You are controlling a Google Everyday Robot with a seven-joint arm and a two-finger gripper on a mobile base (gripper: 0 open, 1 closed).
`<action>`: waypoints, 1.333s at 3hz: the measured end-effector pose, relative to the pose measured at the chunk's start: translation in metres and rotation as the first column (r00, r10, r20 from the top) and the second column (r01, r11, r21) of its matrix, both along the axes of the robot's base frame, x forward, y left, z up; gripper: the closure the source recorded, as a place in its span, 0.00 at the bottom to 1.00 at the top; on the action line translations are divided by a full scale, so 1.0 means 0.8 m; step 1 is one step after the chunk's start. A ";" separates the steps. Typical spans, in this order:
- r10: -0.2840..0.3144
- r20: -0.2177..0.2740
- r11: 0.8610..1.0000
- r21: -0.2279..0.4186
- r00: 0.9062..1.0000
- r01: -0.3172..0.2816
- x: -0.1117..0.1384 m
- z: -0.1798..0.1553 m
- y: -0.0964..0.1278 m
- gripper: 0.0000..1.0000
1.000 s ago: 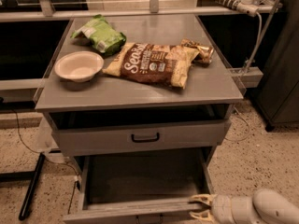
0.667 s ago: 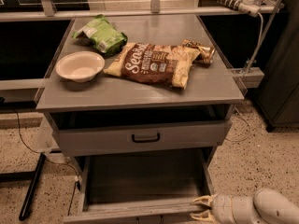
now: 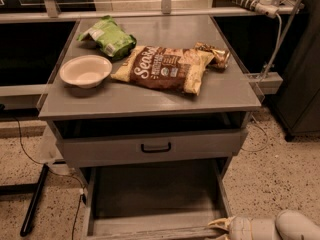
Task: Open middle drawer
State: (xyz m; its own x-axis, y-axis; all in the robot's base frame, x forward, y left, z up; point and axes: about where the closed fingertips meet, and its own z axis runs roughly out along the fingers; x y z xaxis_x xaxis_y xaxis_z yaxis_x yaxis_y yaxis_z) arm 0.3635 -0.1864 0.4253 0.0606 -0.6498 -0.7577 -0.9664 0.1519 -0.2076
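The middle drawer (image 3: 155,194) stands pulled far out below the shut drawer with the black bar handle (image 3: 155,147). Its grey inside is bare. Its front panel (image 3: 150,232) lies at the picture's bottom edge, and its handle is hidden. My gripper (image 3: 220,228), cream-coloured, is at the bottom right, right by the right end of the open drawer's front panel. The arm (image 3: 280,229) comes in from the lower right corner.
On the cabinet top (image 3: 150,99) lie a white bowl (image 3: 86,71), a green bag (image 3: 107,36), a brown chip bag (image 3: 165,68) and a small snack packet (image 3: 214,54). A black leg (image 3: 34,206) and cables stand on the floor at the left. A dark cabinet (image 3: 300,84) stands at the right.
The open drawer's front and my gripper have shifted slightly toward the camera. The things on the cabinet top have not moved.
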 end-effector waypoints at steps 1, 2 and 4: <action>-0.020 -0.009 1.000 0.007 1.000 0.020 -0.024 -0.005 -0.007 0.83; -0.020 -0.009 1.000 0.007 1.000 0.020 -0.024 -0.005 -0.006 0.59; -0.020 -0.009 1.000 0.007 1.000 0.020 -0.024 -0.005 -0.006 0.13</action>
